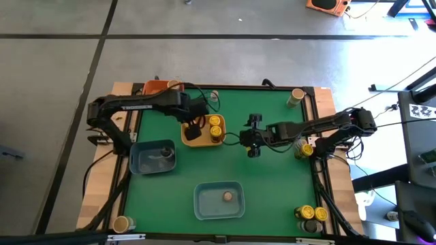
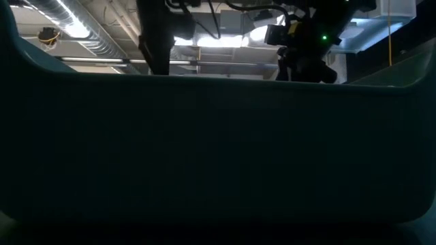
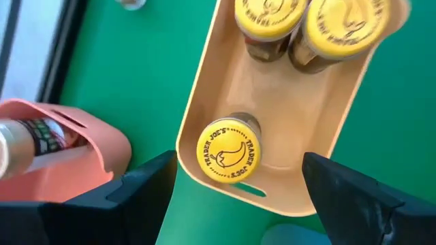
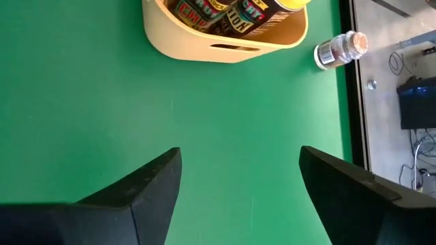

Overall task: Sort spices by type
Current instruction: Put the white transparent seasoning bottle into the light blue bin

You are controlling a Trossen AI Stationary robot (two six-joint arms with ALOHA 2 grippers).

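Directly below the left gripper point(image 3: 238, 187), whose fingers stand spread apart with nothing between them, a yellow-lidded spice jar point(image 3: 229, 151) stands upright in the yellow tray point(image 3: 204, 88), apart from two more yellow-lidded jars point(image 1: 215, 126) at the tray's other end. Beside the yellow tray lies the orange tray point(image 3: 102, 146), and other jars stand near the green table point(image 1: 272, 177) edges. Right gripper point(image 1: 253, 141) hovers over bare table just beside the yellow tray, fingers released and empty.
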